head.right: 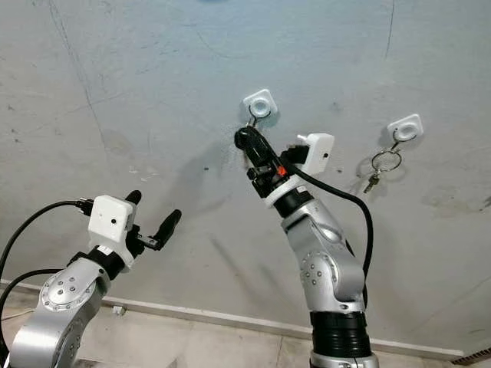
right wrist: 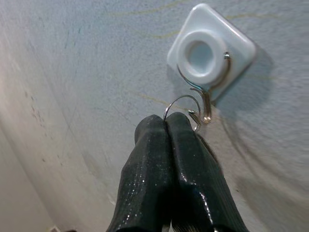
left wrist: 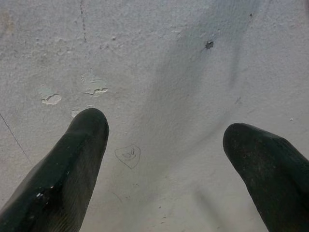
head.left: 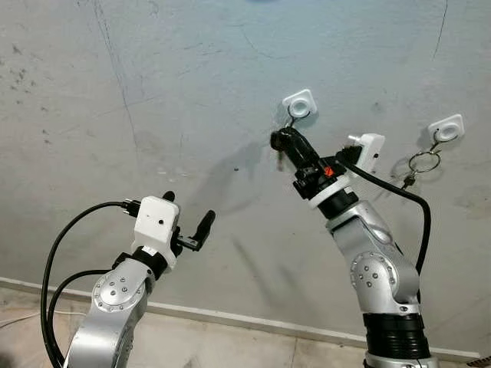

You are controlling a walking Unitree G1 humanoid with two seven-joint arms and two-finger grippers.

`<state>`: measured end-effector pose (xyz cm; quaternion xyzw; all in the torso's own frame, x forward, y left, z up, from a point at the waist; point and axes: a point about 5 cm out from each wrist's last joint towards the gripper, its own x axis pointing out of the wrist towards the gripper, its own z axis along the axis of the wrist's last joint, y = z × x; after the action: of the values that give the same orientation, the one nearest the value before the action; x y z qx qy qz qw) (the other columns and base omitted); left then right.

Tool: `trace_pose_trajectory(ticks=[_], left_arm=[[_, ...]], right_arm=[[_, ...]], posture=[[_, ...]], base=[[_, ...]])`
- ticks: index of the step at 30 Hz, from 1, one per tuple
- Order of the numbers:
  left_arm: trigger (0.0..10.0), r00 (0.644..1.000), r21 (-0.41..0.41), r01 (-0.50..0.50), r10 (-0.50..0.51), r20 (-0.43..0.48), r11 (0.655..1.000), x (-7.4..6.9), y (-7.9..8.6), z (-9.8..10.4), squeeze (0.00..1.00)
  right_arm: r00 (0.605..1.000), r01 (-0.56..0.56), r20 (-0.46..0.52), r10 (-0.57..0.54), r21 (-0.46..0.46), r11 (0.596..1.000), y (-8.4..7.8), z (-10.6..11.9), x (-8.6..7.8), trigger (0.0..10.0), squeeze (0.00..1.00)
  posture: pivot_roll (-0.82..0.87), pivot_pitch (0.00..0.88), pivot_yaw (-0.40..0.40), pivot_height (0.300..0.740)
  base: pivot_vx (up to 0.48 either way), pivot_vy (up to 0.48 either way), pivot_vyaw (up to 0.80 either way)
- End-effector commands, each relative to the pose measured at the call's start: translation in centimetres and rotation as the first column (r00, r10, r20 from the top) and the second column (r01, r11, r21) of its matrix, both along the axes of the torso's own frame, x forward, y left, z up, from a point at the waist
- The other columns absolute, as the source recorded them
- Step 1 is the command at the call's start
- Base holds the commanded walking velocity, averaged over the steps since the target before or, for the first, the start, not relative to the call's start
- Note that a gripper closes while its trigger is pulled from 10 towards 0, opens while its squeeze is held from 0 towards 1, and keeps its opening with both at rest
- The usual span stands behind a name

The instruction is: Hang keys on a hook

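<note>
So the right hand (right wrist: 166, 126) is up at the wall with its two black fingers pressed together on the key ring (right wrist: 182, 107), pinching it right at the tips. In the right wrist view the thin wire loop sticks out just past the fingertips and sits just below the white hook (right wrist: 208, 58), touching or nearly touching its metal prong. I honestly can't tell whether the ring has gone over the prong tip yet, since the wires overlap from that angle. The keys themselves are hidden behind the fingers, so I'd guess they hang underneath.

The bit that matters: the hook is above and slightly ahead of the hand, the prong curls upward, and the arm's long axis points up toward it. So my read is the ring needs to ride up and over the prong tip, then drop before the fingers let go. The right arm is clearly the one on the job.

The left hand (head.left: 189, 222) is well off to the left and lower, fingers spread wide, holding nothing, just facing bare wall.

The wall (head.left: 153, 92) is rough grey plaster with cracks and small chips, and a pale skirting strip runs where it meets the floor. A second white hook (head.left: 447, 127) further right already carries another ring with a key (head.left: 423, 163).
</note>
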<state>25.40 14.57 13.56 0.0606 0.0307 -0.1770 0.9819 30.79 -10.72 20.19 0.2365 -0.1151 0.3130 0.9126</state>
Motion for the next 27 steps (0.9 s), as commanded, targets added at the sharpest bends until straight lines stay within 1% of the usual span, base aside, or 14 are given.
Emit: trace_pose_trajectory(ticks=[1, 9, 15, 17, 27], left_arm=[[10.0, 1.000, -0.002, 0.013, -0.013, 0.005, 1.000, 0.0, -0.3, 0.3, 0.00], [10.0, 1.000, -0.002, 0.015, -0.015, 0.005, 1.000, 0.1, -0.3, 0.3, 0.00], [10.0, 1.000, -0.002, 0.016, -0.016, 0.004, 1.000, 0.1, -0.3, 0.3, 0.00], [10.0, 1.000, -0.005, 0.018, -0.018, 0.004, 1.000, 0.1, -0.4, 0.3, 0.00], [10.0, 1.000, -0.010, 0.024, -0.024, -0.001, 1.000, 0.0, -0.4, 0.3, 0.00]], right_arm=[[1.000, 0.008, 0.028, -0.008, 0.014, 1.000, -0.6, 0.6, -0.3, 10.0, 0.00], [1.000, -0.010, 0.027, 0.010, 0.013, 1.000, -0.6, 0.7, -0.5, 10.0, 0.00], [1.000, 0.003, 0.018, -0.004, 0.032, 0.999, -0.9, 0.7, -0.4, 10.0, 0.00], [1.000, 0.015, 0.003, -0.015, 0.056, 0.998, -1.1, 0.6, -0.4, 10.0, 0.00], [0.999, 0.039, -0.030, -0.037, 0.059, 0.998, -1.7, -0.2, -0.7, 10.0, 0.00]], posture=[[0.24, 0.000, -0.045, 0.740], [0.24, 0.000, -0.043, 0.740], [0.24, 0.000, -0.043, 0.740], [0.24, 0.000, -0.043, 0.740], [0.23, 0.000, -0.040, 0.740]], base=[[0.000, 0.000, 0.00], [0.000, 0.000, 0.00], [0.000, 0.000, 0.00], [0.000, 0.000, 0.00], [0.000, 0.000, 0.00]])
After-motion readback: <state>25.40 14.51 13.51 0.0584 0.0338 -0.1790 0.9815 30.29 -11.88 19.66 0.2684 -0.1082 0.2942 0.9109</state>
